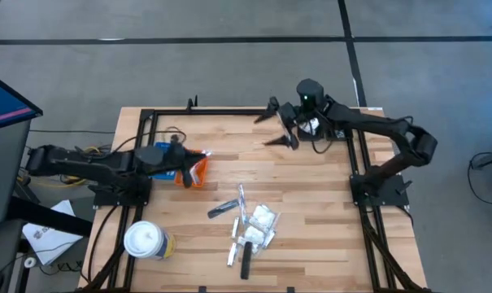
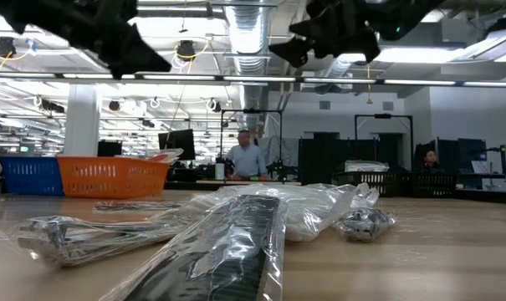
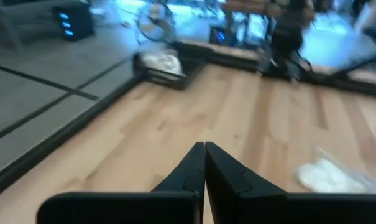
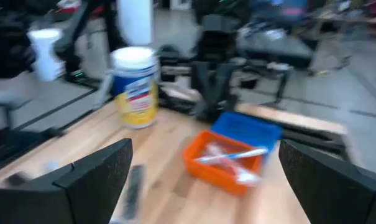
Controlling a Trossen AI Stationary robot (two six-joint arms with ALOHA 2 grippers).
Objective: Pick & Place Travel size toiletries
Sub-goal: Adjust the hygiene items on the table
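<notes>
The travel size toiletries (image 1: 250,228) lie in a loose pile on the wooden table's near middle: crinkly clear packets (image 2: 303,209), thin sticks and a flat dark stick (image 1: 246,267). One pale stick and a packet (image 4: 228,155) lie in the orange tray (image 1: 195,173), which stands beside the blue tray (image 4: 247,127). My left gripper (image 1: 189,155) hovers shut over the trays at the table's left, holding nothing; its fingertips meet (image 3: 204,168). My right gripper (image 1: 278,126) hangs open above the far middle of the table, nothing between its fingers (image 4: 206,180).
A big round white lidded cup (image 1: 144,240) stands at the near left corner. A black frame rail (image 1: 229,110) runs along the table's far edge. Bare wood lies between the trays and the pile. People sit at desks in the room beyond (image 2: 248,159).
</notes>
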